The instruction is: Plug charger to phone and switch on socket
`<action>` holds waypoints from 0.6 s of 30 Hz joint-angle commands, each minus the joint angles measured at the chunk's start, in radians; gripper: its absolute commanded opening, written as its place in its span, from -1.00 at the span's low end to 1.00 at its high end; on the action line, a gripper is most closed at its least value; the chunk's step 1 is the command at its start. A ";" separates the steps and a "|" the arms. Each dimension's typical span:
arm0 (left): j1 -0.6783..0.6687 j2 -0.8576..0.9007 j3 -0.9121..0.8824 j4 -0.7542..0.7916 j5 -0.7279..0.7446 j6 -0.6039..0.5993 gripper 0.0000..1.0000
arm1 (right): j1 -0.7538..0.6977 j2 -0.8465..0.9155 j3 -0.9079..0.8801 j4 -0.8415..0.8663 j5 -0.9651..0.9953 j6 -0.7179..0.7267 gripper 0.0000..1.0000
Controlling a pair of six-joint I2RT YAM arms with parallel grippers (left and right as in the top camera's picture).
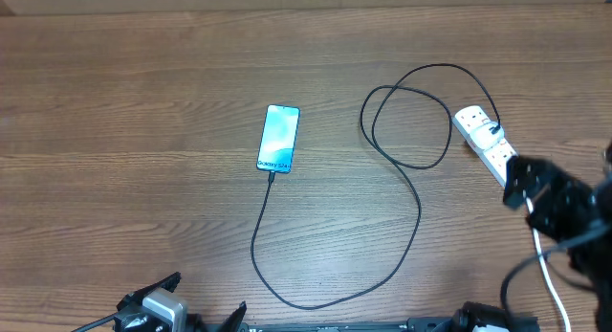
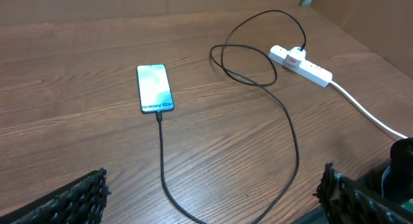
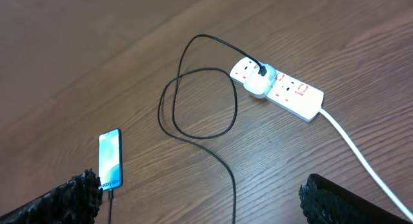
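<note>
The phone (image 1: pixel 278 138) lies flat mid-table with its screen lit, and also shows in the wrist views (image 2: pixel 155 88) (image 3: pixel 110 158). The charger (image 1: pixel 418 215), a thin black cable, runs from the phone's near end (image 2: pixel 159 115) in a wide loop to a white adapter on the socket (image 1: pixel 481 139). The socket (image 2: pixel 310 64) (image 3: pixel 289 92) is a white strip at the right. My left gripper (image 2: pixel 210 204) is open above the cable's near bend, holding nothing. My right gripper (image 3: pixel 206 201) is open, hovering near the socket's near end, empty.
A thick white cord (image 3: pixel 358 153) leaves the socket toward the near right edge, under my right arm (image 1: pixel 559 203). The cable forms a double loop (image 1: pixel 406 121) left of the socket. Bare wooden table (image 1: pixel 115 131) lies left of the phone.
</note>
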 commanded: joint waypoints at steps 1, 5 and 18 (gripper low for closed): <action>-0.006 -0.008 -0.003 0.000 0.015 0.014 0.99 | 0.005 -0.092 -0.001 -0.027 -0.006 -0.061 1.00; -0.006 -0.008 -0.003 0.000 0.014 0.014 0.99 | 0.005 -0.120 0.000 -0.091 -0.006 -0.061 1.00; -0.006 -0.008 -0.003 0.000 0.014 0.014 0.99 | 0.005 -0.117 -0.001 -0.151 0.031 -0.071 1.00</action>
